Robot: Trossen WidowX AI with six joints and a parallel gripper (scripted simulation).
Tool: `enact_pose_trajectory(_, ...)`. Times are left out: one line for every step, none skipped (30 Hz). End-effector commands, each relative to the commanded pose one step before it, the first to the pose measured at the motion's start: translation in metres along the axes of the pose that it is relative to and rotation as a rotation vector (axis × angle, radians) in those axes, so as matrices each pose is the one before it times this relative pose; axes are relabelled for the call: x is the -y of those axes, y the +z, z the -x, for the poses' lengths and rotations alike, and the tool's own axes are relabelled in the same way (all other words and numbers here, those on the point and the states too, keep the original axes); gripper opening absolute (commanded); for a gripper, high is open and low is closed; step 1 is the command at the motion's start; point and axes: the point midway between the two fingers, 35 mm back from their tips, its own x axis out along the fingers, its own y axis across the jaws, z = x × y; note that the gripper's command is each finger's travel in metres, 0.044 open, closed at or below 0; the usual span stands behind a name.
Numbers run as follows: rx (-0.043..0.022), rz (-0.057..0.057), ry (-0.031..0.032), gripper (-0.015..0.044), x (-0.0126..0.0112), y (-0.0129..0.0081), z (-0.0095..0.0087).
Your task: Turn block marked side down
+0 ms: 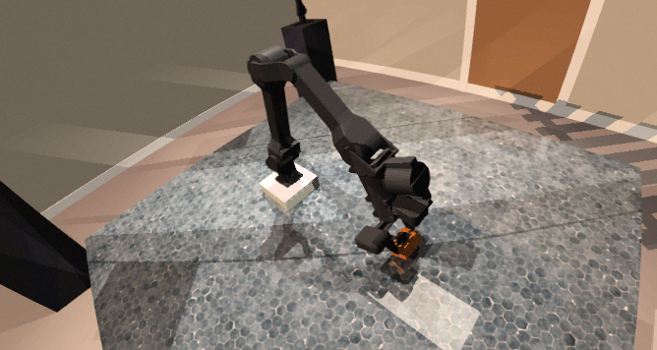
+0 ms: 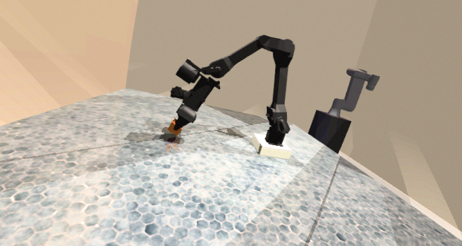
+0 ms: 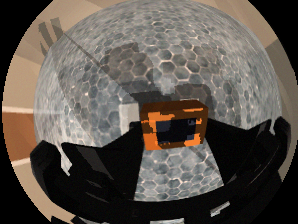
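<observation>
Gripper (image 1: 393,241) clamped on the orange block (image 1: 407,243), fingers stopped wide around it, one dark rounded finger (image 1: 372,239) plain to see on the near side in the top view. Block's dark marked face (image 3: 180,131) turned toward the wrist camera, framed in orange, sitting between the two black fingers at the bottom of that view. Seen from the exterior, block (image 2: 174,127) down at the tabletop or just above it, hard to call contact, with an orange reflection right under it on the shiny surface. Wrist tilted, not plumb: forearm slanting down and toward the block, fat cylinder of a wrist joint (image 1: 407,175) sticking out above the gripper. Further back, elbow (image 2: 281,46) folded high, upper link dropping almost straight down to the white base plate (image 1: 305,194), well apart from the block. All of it on a hex-tiled table (image 1: 541,256), glossy, patches of light and shadow across it. Off the table's far edge, a dark box (image 2: 328,129) with a smaller grey arm (image 2: 354,91) on top. No containers anywhere in the three views.
</observation>
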Motion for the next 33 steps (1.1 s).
enact_pose_trajectory(0.05468,-0.0042,-0.00375,0.0000,0.00058,-0.00088,0.00250)
enact_pose_trajectory(0.01491,-0.0002,0.00007,0.0000,0.00001,-0.00046,0.00044)
enact_pose_trajectory(0.01491,-0.0002,0.00008,0.0000,0.00002,-0.00047,0.00049)
enact_pose_trajectory(0.01490,-0.0002,0.00009,0.0000,0.00002,-0.00049,0.00054)
enact_pose_trajectory(0.01490,-0.0002,0.00009,0.0000,0.00002,-0.00050,0.00059)
enact_pose_trajectory(0.01490,-0.0002,0.00010,0.0000,0.00002,-0.00051,0.00065)
enact_pose_trajectory(0.01229,-0.0002,0.00009,0.0000,0.00002,-0.00043,0.00057)
enact_pose_trajectory(0.00737,-0.0001,0.00005,0.0000,0.00001,-0.00026,0.00036)
enact_pose_trajectory(0.00246,0.0000,0.00002,0.0000,0.00000,-0.00009,0.00012)
enact_pose_trajectory(0.00000,0.0000,0.00000,0.0000,0.00000,0.00000,0.00000)
enact_pose_trajectory(0.00242,0.0001,0.00000,0.0000,-0.00001,0.00003,-0.00052)
enact_pose_trajectory(0.00727,0.0001,-0.00001,0.0000,-0.00003,0.00008,-0.00153)
enact_pose_trajectory(0.01211,0.0002,-0.00002,0.0000,-0.00005,0.00009,-0.00248)
enact_pose_trajectory(0.01475,0.0003,-0.00002,0.0000,-0.00006,0.00003,-0.00291)
enact_pose_trajectory(0.01475,0.0003,-0.00002,0.0000,-0.00006,-0.00005,-0.00278)
enact_pose_trajectory(0.01474,0.0002,-0.00002,0.0000,-0.00006,-0.00013,-0.00265)
enact_pose_trajectory(0.01473,0.0002,-0.00002,0.0000,-0.00005,-0.00021,-0.00252)
enact_pose_trajectory(0.01472,0.0002,-0.00002,0.0000,-0.00005,-0.00028,-0.00238)
enact_pose_trajectory(0.01471,0.0002,-0.00002,0.0000,-0.00005,-0.00035,-0.00225)
enact_pose_trajectory(0.01470,0.0002,-0.00002,0.0000,-0.00004,-0.00041,-0.00211)
enact_pose_trajectory(0.01468,0.0002,-0.00002,0.0000,-0.00005,-0.00046,-0.00197)
enact_pose_trajectory(0.01469,0.0001,-0.00002,0.0000,-0.00004,-0.00051,-0.00183)
enact_pose_trajectory(0.01468,0.0001,-0.00002,0.0000,-0.00003,-0.00056,-0.00168)
enact_pose_trajectory(0.01467,0.0001,-0.00002,0.0000,-0.00003,-0.00059,-0.00154)
enact_pose_trajectory(0.01466,0.0001,-0.00002,0.0000,-0.00003,-0.00063,-0.00140)
enact_pose_trajectory(0.01466,0.0001,-0.00002,0.0000,-0.00002,-0.00066,-0.00125)
enact_pose_trajectory(0.01465,0.0001,-0.00002,0.0000,-0.00002,-0.00068,-0.00111)
enact_pose_trajectory(0.01464,0.0001,-0.00003,0.0000,-0.00002,-0.00070,-0.00096)
enact_pose_trajectory(0.01463,0.0000,-0.00003,0.0000,-0.00001,-0.00071,-0.00081)
enact_pose_trajectory(0.01463,0.0000,-0.00003,0.0000,-0.00001,-0.00072,-0.00067)
enact_pose_trajectory(0.01461,0.0000,-0.00003,0.0000,0.00000,-0.00072,-0.00052)
enact_pose_trajectory(0.01461,0.0000,-0.00003,0.0000,0.00000,-0.00072,-0.00038)
enact_pose_trajectory(0.01460,0.0000,-0.00003,0.0000,0.00000,-0.00071,-0.00023)
